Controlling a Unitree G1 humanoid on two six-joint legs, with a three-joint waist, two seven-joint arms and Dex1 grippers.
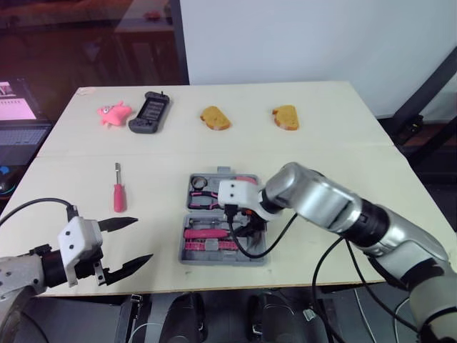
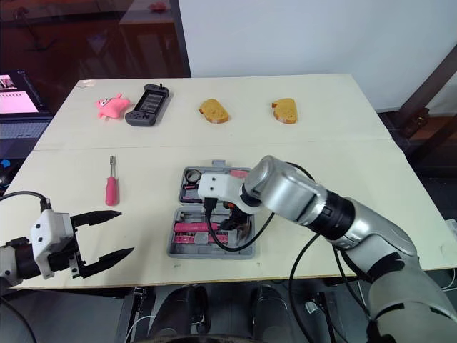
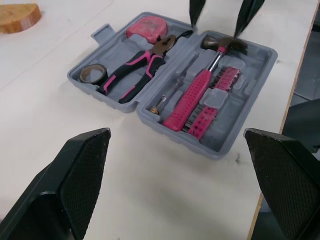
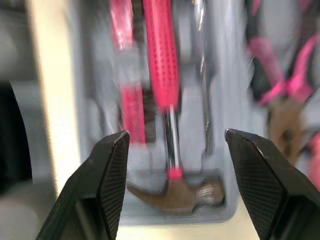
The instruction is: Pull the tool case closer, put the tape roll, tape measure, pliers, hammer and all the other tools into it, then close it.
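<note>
1. Spanning the head views, the pale table (image 1: 343, 150) stands before a white wall (image 1: 321, 36), with a laptop (image 1: 18, 107) off its left edge.
2. The right arm reaches across the near middle of the table. In the head views it covers the right-hand part of the open tool case (image 1: 214, 258), which lies flat near the front edge.
3. The left wrist view lays the contents out plainly. The hammer (image 3: 197, 85) and a row of pink bits (image 3: 215, 97) sit in the near half, and the pliers (image 3: 150, 60), tape roll (image 3: 93, 73) and tape measure (image 3: 145, 29) in the far half.
4. The right gripper (image 4: 175, 134) hangs over the hammer's head end with its fingers partly open, gripping nothing. In the right wrist view the steel shaft lies below the gap.
5. The left gripper (image 1: 143, 239) hovers at the near-left edge, fingers wide apart and empty, to the left of the case.
6. A red-handled screwdriver (image 1: 118, 194) lies on bare table to the left of the case, outside it.
7. Along the far side lie a pink toy (image 1: 114, 113), a black handheld device (image 1: 150, 112) just beside it, and two bread slices (image 1: 214, 118) (image 1: 285, 116), well apart from the case.
</note>
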